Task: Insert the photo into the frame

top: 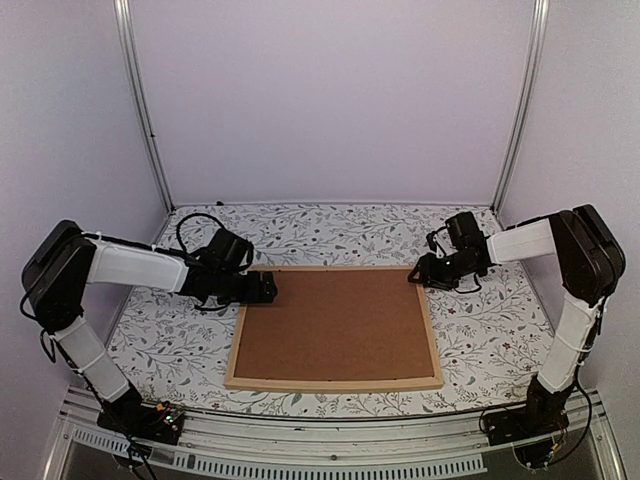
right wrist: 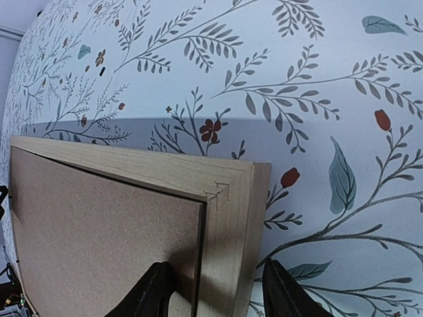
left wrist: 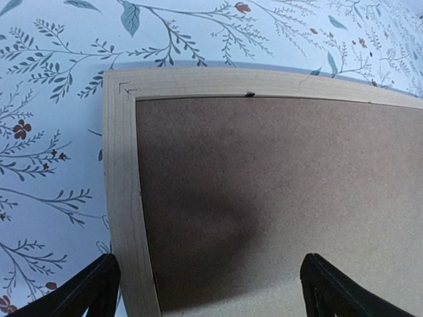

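View from above: the frame (top: 335,383) lies centre, backing board (top: 335,320) up, photo unseen. Left wrist: left fingers (left wrist: 92,290) wide apart astride its left rail. Right wrist: right fingers (right wrist: 155,294) apart astride the corner. Next, probably, the right fingers close.
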Controlling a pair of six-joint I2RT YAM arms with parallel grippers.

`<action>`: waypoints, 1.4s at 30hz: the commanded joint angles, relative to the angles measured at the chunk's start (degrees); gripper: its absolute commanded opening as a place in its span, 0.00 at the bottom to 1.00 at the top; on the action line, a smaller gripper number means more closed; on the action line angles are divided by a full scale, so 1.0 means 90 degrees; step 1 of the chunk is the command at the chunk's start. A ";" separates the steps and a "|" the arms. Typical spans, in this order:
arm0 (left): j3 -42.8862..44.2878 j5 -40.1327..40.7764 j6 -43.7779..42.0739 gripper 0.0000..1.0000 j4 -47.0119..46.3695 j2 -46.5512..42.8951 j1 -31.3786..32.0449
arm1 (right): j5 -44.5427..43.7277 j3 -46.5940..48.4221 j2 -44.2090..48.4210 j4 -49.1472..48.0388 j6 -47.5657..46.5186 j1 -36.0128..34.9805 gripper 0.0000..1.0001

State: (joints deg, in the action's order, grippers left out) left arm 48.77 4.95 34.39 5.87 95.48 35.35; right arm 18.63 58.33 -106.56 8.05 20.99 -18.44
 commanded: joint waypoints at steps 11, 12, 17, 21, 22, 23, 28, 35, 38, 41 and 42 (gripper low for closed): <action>-0.0527 -0.0384 0.0401 0.96 -0.0404 0.0216 0.0006 | -0.0997 -0.0587 -0.0103 0.0551 0.0019 -0.0570 0.39; -0.0527 -0.0384 0.0411 0.96 -0.0415 0.0233 0.0025 | -0.1076 -0.0612 -0.0103 0.0575 0.0026 -0.0621 0.39; -0.0505 -0.0342 0.0483 0.95 -0.0449 0.0368 0.0143 | -0.1353 -0.0758 -0.0149 0.0604 0.0076 -0.0951 0.38; -0.0534 -0.0223 0.0598 0.94 -0.0448 0.0410 0.0262 | -0.1486 -0.0855 -0.0207 0.0611 0.0195 -0.1278 0.38; -0.0543 -0.0189 0.0630 0.94 -0.0448 0.0417 0.0291 | -0.1496 -0.0892 -0.0223 0.0598 0.0232 -0.1348 0.39; -0.0546 -0.0164 0.0643 0.94 -0.0447 0.0426 0.0321 | -0.1494 -0.0916 -0.0236 0.0586 0.0257 -0.1425 0.39; -0.0513 -0.0112 0.0694 0.94 -0.0430 0.0532 0.0406 | -0.1509 -0.0973 -0.0509 0.0532 0.0385 -0.1824 0.40; -0.0473 -0.0027 0.0776 0.93 -0.0410 0.0626 0.0544 | -0.1584 -0.0904 -0.0858 0.0574 0.0483 -0.2243 0.45; -0.0408 0.0041 0.0766 0.93 -0.0307 0.0617 0.0554 | -0.1761 -0.0838 -0.0770 0.0743 0.0434 -0.2244 0.49; -0.0320 0.0222 0.0715 0.93 -0.0110 0.0539 0.0552 | -0.1936 -0.0748 -0.0453 0.1009 0.0360 -0.2141 0.55; -0.0292 0.0273 0.0690 0.94 -0.0053 0.0496 0.0545 | -0.1919 -0.0726 -0.0231 0.1078 0.0318 -0.2065 0.56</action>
State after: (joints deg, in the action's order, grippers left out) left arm 46.48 14.61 38.81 -0.14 96.99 37.85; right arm -9.34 55.02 -105.54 0.25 26.81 -32.80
